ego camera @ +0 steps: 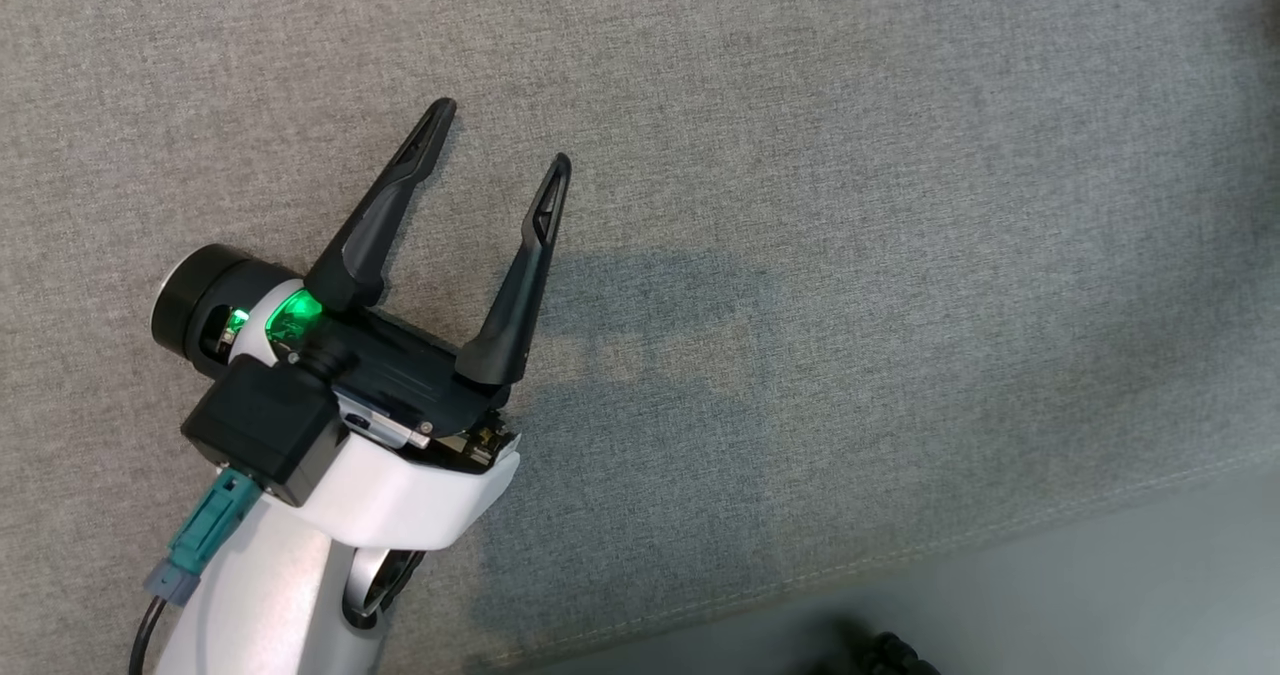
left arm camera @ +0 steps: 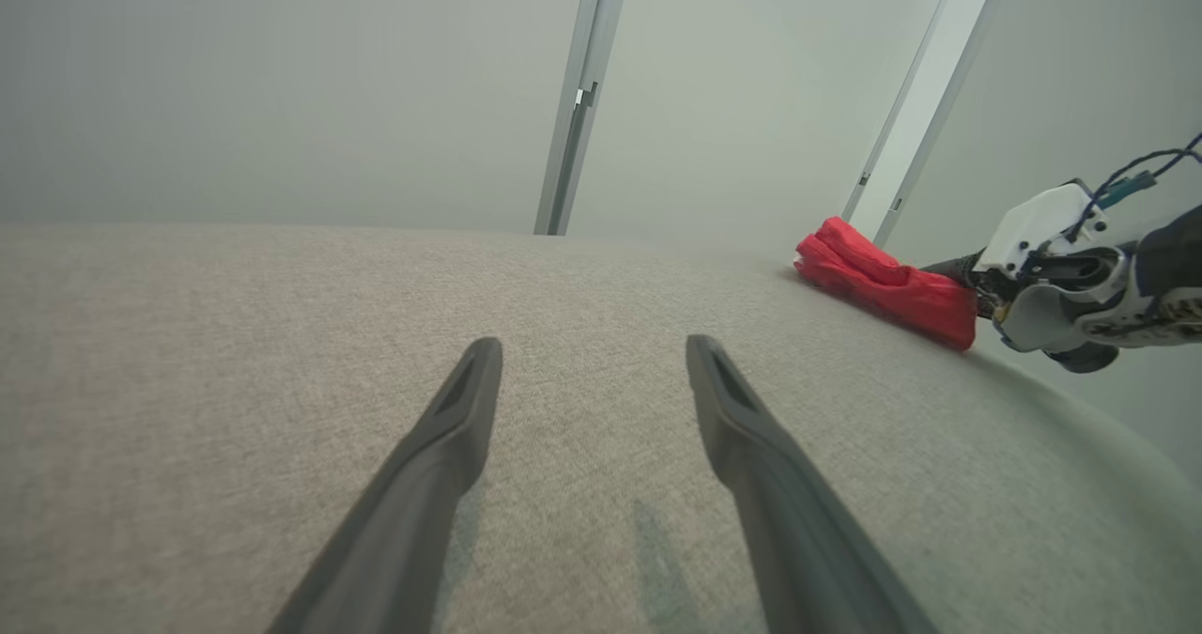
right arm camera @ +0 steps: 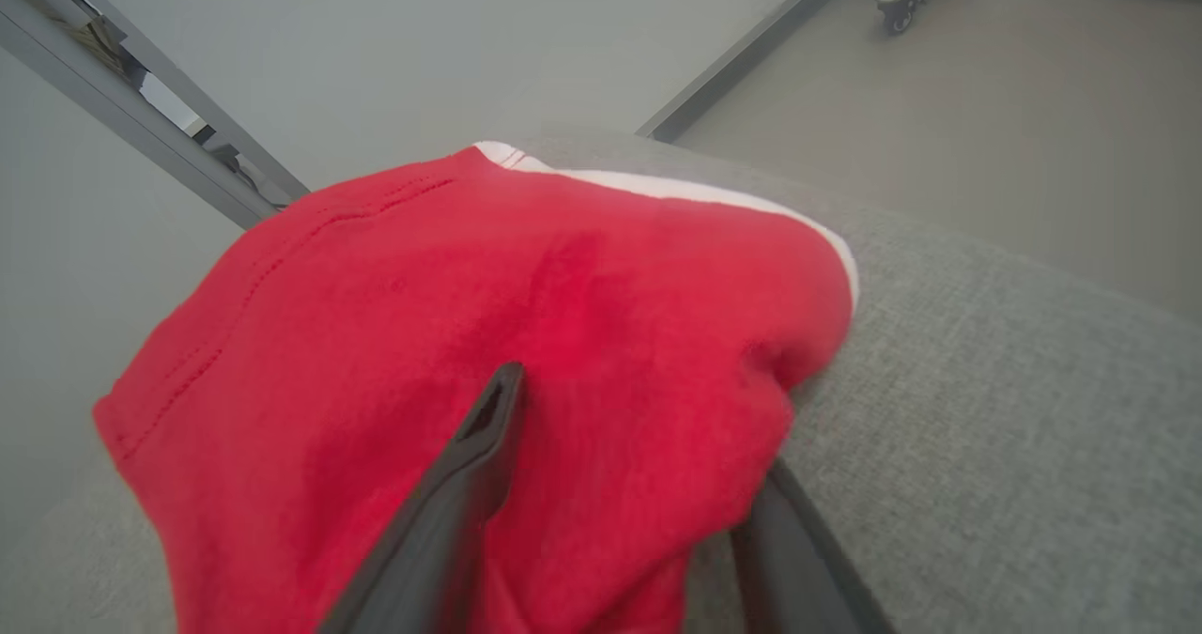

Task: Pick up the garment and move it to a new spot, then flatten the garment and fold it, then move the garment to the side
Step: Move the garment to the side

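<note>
Nearest, the left gripper [ego camera: 500, 133] hangs over the grey woven surface [ego camera: 900, 205], its two dark fingers spread wide and released, with nothing between them. A green light glows on its wrist, and its shadow falls on the cloth just to the right. The left wrist view shows those fingers [left arm camera: 451, 446] pointing across bare grey fabric. Well beyond them, near the far right edge of the surface, lies the red garment [left arm camera: 883, 282] in a compact folded bundle. The right gripper [left arm camera: 953, 272] meets its right end, with the white wrist housing behind it. In the right wrist view, one finger [right arm camera: 470, 465] lies on top of the red cloth [right arm camera: 563, 333]. The other comes up beside the bundle with its tip hidden under the cloth edge, so the fold sits between the jaws. They are opening, not pressing it. A white trim [right arm camera: 676, 191] runs along the garment's far edge, and past it are the pale floor [right arm camera: 986, 146] and wall.
</note>
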